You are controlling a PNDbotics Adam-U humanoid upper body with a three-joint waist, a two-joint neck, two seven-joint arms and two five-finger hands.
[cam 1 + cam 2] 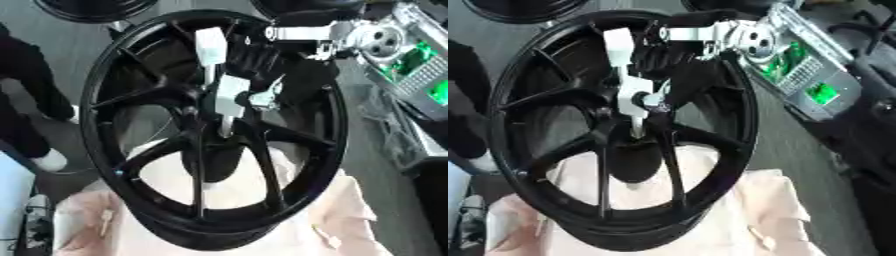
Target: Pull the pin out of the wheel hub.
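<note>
One black wheel hub (131, 165) stands over a pale cloth (350, 220), bearing no readable writing. The right hand (654, 57) reaches in from above; its fingers (630, 97) are beside a pale pin (637, 127), whose lower end points into the hub's centre just below them.

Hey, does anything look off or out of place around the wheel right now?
Nothing stands out. The black wheel sits whole on the pale cloth, spokes intact. The right robot hand reaches down to the hub, fingers beside a pale pin, which looks upright. No left robot hand shows.
</note>
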